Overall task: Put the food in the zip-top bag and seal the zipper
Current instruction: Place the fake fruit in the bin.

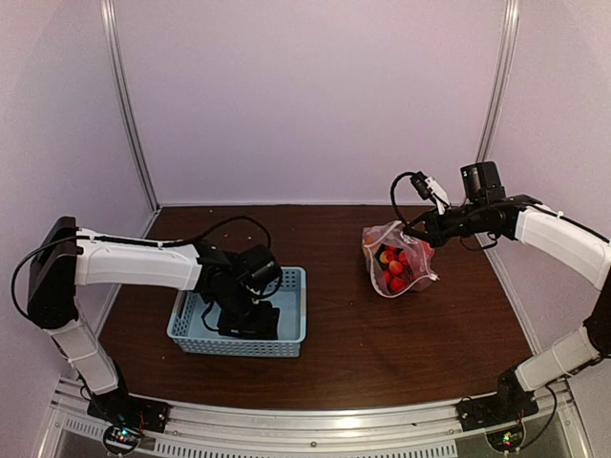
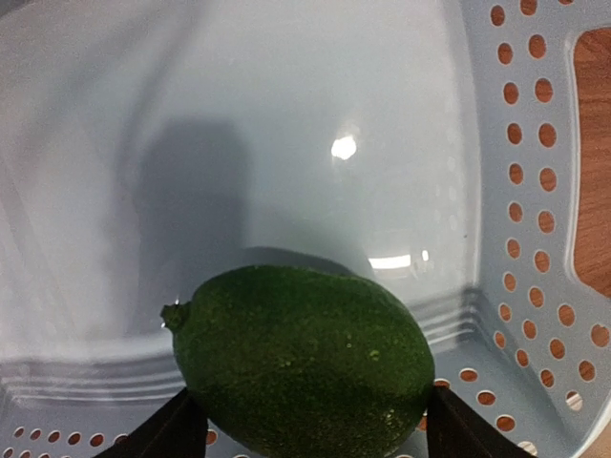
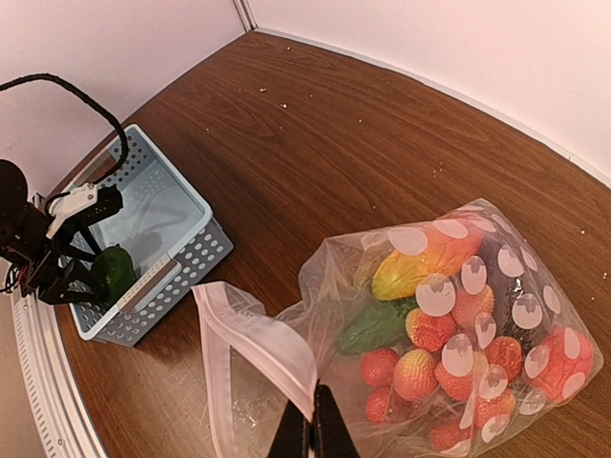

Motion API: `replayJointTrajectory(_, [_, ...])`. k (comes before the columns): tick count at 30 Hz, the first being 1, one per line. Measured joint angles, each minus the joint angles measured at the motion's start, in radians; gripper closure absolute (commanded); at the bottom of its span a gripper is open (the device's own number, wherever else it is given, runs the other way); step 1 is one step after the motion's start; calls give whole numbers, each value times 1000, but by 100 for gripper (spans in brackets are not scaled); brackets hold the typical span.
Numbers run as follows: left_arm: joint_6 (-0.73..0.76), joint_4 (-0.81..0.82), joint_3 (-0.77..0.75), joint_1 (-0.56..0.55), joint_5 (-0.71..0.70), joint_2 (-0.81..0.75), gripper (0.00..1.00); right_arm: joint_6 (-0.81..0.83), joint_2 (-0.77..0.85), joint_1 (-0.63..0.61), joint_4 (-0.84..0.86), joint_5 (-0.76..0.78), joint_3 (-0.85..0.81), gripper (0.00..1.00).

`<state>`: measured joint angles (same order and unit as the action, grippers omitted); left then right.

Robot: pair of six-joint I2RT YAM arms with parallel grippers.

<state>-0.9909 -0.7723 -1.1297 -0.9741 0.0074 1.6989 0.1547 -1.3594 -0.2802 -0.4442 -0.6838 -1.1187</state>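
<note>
Nearest the arm bases, at about 8 o'clock on the table (image 1: pixel 382 334), we find the light-blue perforated basket (image 2: pixel 535 191), which serves as the source bin. The left gripper (image 2: pixel 307 412) reaches down into it, its dark fingers (image 2: pixel 164 435) spread wide and set at 9 and 3 o'clock of a dark green piece (image 2: pixel 301 358), the only food we can see there. The piece lies on the basket floor against the near wall. The straddling stance suits a pinch along its long axis, but we cannot tell whether the pads already press it or merely flank it.

Farther off, at about 2 o'clock, lies the zip-top bag (image 3: pixel 527 311), clear with white dots. The right gripper (image 3: pixel 310 422) is clenched on the film at the bag's mouth, just beside the zipper (image 3: pixel 256 336). We judge this hold to serve two ends: it lifts the mouth so that it gapes toward the basket, and it anchors the bag against sliding. The red and orange tomatoes (image 3: pixel 420 374) and a yellow-orange piece (image 3: pixel 416 263) already sit inside, bunched at the closed end. Sealing is not yet begun
</note>
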Motion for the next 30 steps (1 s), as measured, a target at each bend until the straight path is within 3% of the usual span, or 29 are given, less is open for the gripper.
replayJointTrajectory(15, [92,41,-146,0,-77,126,27,0,0,1,1,-8,11,100])
replayJointTrajectory(23, [221,11,-210,14,-160,156,10,0,0,1,2,-9,11,100])
replayJointTrajectory(30, [193,-2,-216,32,-187,162,10,0,0,1,2,-10,11,100])
